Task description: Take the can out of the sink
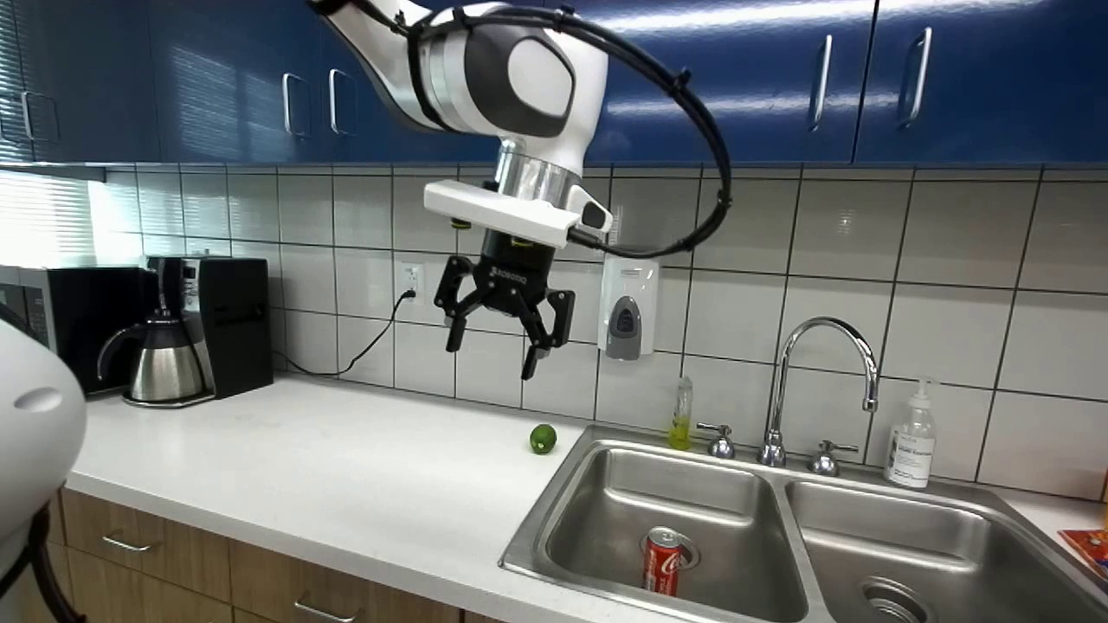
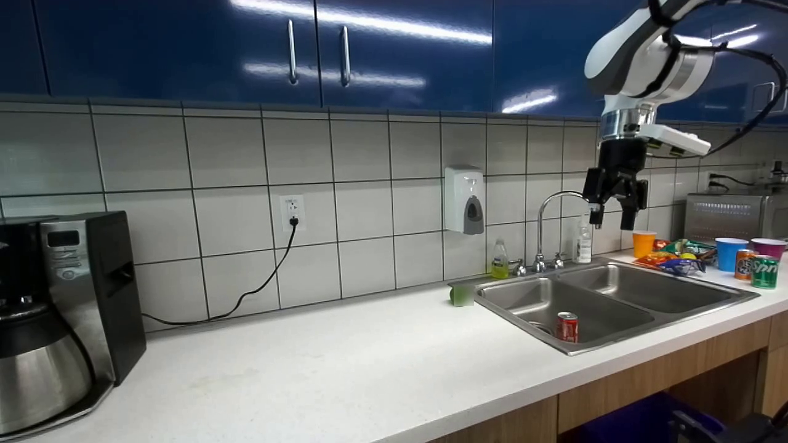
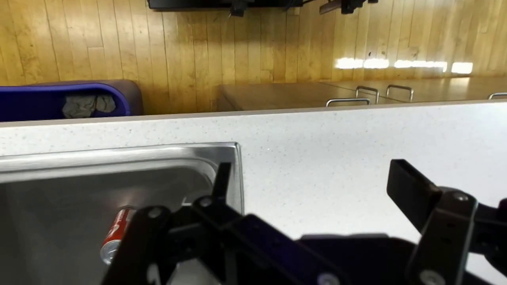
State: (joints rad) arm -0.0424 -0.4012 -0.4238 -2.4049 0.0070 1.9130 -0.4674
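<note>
The red can [image 1: 662,561] with a silvery top stands in a basin of the steel sink [image 1: 794,547], near the drain. It also shows in an exterior view [image 2: 567,327] and at the lower left of the wrist view [image 3: 117,229], partly covered by a gripper finger. My gripper [image 1: 491,360] is open and empty, well above the counter and off to the side of the can. In the wrist view its fingers [image 3: 310,167] are spread wide, with only white counter between them. The sink's corner [image 3: 229,153] lies beyond the finger on the can's side.
A curved chrome faucet [image 1: 779,381] rises behind the basins. A soap bottle [image 1: 911,441] and a yellow-green bottle [image 1: 681,417] stand by it. A green fruit [image 1: 543,439] sits beside the sink. Cups, cans and snack bags [image 2: 677,249] lie beyond it. Cabinets [image 1: 718,78] hang above.
</note>
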